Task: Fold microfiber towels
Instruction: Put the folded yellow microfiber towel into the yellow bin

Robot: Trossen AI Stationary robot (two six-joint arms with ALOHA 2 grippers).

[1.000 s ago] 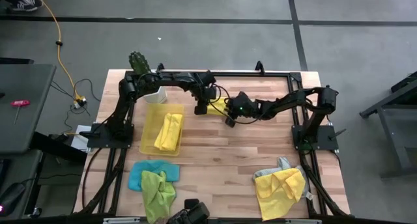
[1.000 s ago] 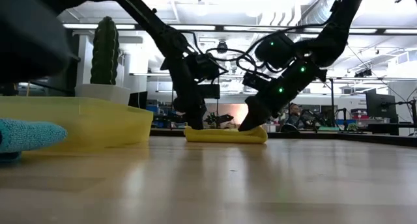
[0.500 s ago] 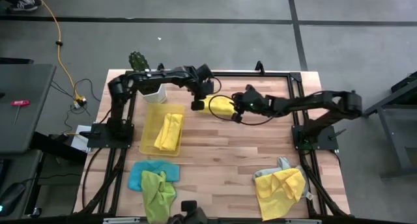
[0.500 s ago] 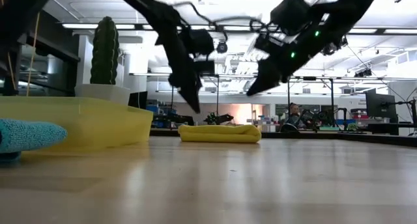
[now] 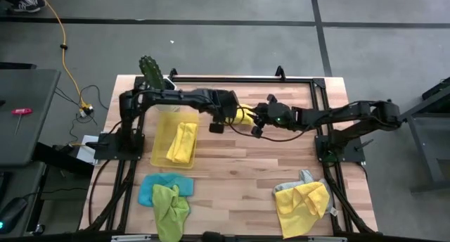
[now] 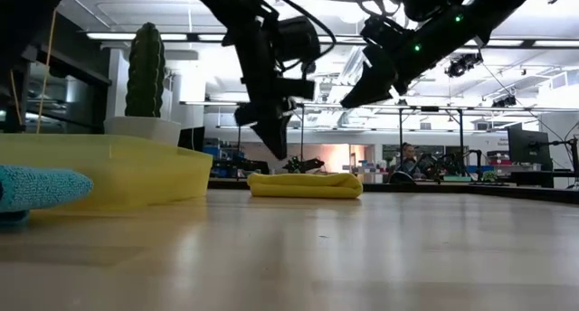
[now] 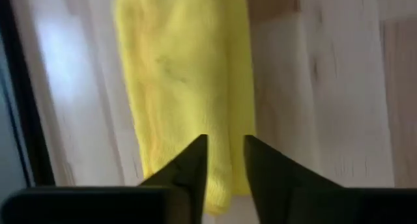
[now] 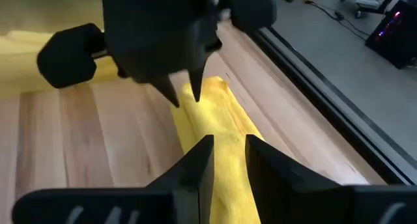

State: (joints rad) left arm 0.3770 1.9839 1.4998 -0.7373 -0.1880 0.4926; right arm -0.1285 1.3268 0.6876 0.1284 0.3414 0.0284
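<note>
Two dark robot arms meet over a wooden table [image 5: 239, 157]. The left gripper [image 6: 279, 148] hangs in the air above one end of a folded yellow towel [image 6: 306, 184] that lies flat on the wood. Its two fingers [image 7: 189, 168] stand slightly apart with a narrow gap, holding nothing and touching nothing. The right gripper [image 6: 355, 99] hovers higher, above the other end of the same towel, its fingers also a little apart and empty.

From above, both grippers cover most of this towel, so only a small yellow patch [image 5: 243, 115] shows between them. In the left wrist view the towel's far end is cut off at the picture's edge.

Beside the left gripper, a translucent yellow tray [image 5: 162, 140] holds another yellow towel [image 5: 182, 142]. Well away from both grippers, towards the table's near edge, lie a lime green towel [image 5: 170, 207] over a light blue one [image 5: 149, 188], and a loose yellow towel [image 5: 301, 205] over a grey one [image 5: 305, 177], mostly hidden.
</note>
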